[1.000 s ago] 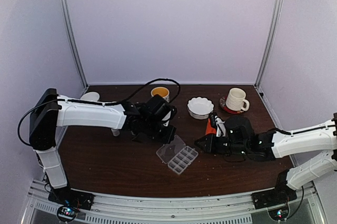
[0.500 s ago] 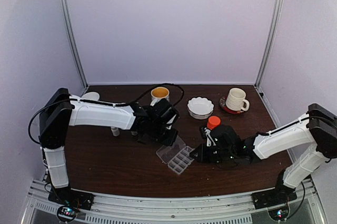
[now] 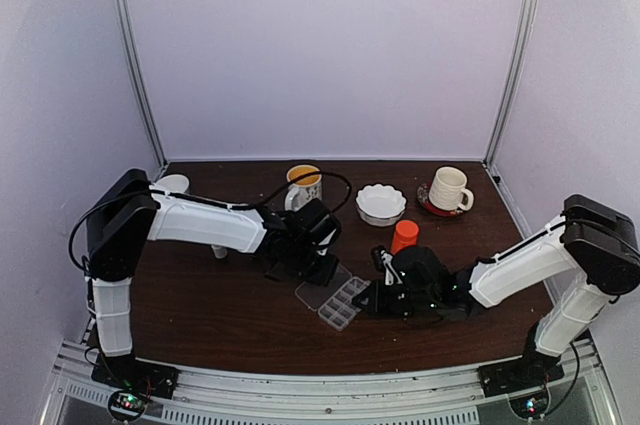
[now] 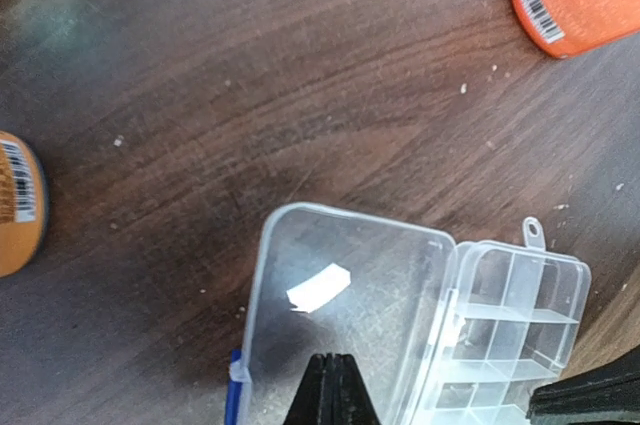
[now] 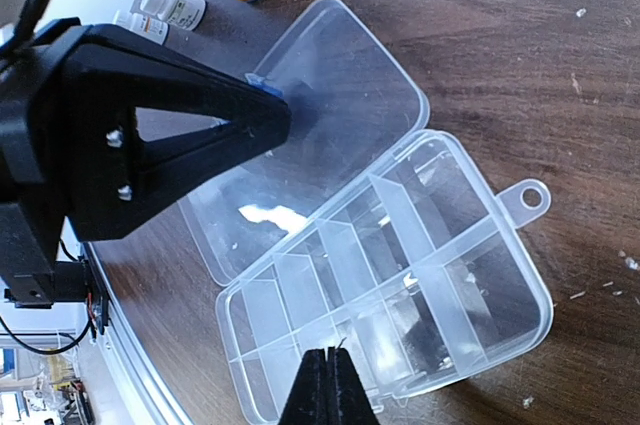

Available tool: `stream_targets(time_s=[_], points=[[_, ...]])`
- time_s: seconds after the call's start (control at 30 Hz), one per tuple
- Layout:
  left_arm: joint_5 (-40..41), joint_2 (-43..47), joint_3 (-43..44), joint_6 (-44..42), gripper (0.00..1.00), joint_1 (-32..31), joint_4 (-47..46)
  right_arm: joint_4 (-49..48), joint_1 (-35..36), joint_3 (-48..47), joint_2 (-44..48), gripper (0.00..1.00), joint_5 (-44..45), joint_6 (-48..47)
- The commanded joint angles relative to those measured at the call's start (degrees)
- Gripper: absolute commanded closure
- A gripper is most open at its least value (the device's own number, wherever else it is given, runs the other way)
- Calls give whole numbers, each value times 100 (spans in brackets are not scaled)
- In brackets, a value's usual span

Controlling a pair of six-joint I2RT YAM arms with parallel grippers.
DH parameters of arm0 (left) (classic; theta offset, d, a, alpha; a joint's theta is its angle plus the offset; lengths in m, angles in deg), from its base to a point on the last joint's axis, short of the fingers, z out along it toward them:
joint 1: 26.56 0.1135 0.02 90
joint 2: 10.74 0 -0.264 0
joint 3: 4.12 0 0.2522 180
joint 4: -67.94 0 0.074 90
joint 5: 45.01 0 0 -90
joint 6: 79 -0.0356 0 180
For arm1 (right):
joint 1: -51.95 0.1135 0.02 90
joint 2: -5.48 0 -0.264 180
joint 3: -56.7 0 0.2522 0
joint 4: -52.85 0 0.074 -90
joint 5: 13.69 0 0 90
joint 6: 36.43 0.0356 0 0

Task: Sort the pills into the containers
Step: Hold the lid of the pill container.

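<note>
Lying diagonal: pill box [image 3: 342, 307] long axis near-left to far-right, lid [image 3: 317, 290] open.

clear pill box [image 5: 385, 275] lies open, lid [image 5: 330, 115] flat beside its compartments [image 5: 455, 295].

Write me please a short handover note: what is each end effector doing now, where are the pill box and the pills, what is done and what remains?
Left end effector: shut, holding nothing, tip at the edge of the open lid.
Right end effector: shut, holding nothing, tip at the rim of the pill box.
The box lies open on the table between the arms; its compartments look empty.
Done: lid open.
Left: all the sorting. The pale specks on the table may be pills; too small to tell.
</note>
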Motion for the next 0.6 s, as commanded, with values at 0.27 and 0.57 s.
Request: stream_targets(time_s=[0.27,0.57], points=[[-141,-14,-16,78,100,40,-209,-141,32,106,14,100,67,60],[305,1139,-132,-33,94,31,242,850,32,55,1521,100,635,-452]])
